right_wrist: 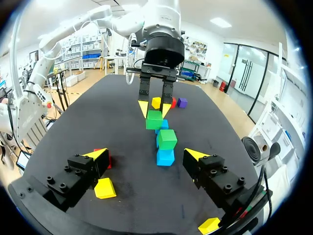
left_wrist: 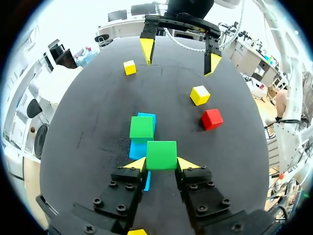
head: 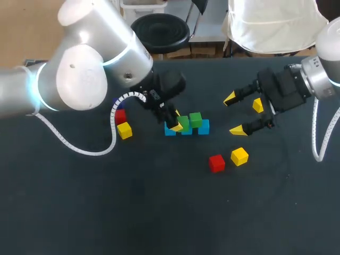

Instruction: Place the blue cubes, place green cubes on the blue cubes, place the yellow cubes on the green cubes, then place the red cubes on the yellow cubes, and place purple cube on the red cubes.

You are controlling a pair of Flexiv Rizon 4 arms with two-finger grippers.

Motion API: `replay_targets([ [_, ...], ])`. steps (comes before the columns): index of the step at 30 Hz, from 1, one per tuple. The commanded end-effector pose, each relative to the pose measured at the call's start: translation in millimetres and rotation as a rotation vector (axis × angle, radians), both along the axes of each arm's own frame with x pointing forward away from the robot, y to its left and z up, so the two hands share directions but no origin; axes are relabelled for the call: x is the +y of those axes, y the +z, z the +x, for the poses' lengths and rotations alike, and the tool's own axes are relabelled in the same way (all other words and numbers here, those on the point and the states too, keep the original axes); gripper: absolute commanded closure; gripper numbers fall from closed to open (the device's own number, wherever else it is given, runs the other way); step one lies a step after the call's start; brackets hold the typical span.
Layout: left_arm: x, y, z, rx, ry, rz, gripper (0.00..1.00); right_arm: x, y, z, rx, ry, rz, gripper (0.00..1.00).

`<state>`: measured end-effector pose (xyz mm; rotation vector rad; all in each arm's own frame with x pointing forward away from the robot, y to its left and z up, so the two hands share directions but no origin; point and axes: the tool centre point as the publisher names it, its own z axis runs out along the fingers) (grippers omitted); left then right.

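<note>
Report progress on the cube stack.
Done: blue cubes laid in a row, one green cube on top. In hand: left tool shut on a second green cube over the row. Left: yellow cubes, red cubes, purple cube, all unstacked; right tool open.

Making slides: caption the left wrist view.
Left gripper holds a green cube over the blue cubes, beside a second green cube already placed.

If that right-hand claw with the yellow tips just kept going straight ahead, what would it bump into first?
Probably the nearest blue cube with a green cube on top, straight ahead of the open right gripper; how high the gripper hangs is hard to judge.
</note>
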<state>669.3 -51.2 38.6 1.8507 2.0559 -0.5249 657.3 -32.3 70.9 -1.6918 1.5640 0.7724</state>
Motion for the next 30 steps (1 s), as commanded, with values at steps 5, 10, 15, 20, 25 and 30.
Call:
replay_targets([
  [5,3,-5.6,7.6,0.004,0.001,-0.003,1.00,0,0,-0.7,-0.002,-0.001,0.002,0.00],
  [10,3,-8.4,12.0,0.013,0.005,-0.005,1.00,0,0,-0.7,-0.002,-0.001,0.002,0.00],
  [15,3,-9.0,15.9,0.009,0.013,-0.007,1.00,0,0,-0.7,-0.002,-0.001,0.002,0.00],
  [20,4,-9.6,20.0,0.008,0.017,-0.008,1.00,0,0,-0.7,-0.002,-0.001,0.002,0.00],
  [25,4,-10.4,20.4,0.008,0.015,-0.011,1.00,0,0,-0.7,-0.002,-0.001,0.002,0.00],
  [30,4,-14.1,20.9,0.019,0.012,-0.015,1.00,0,0,-0.7,-0.002,-0.001,0.002,0.00],
])
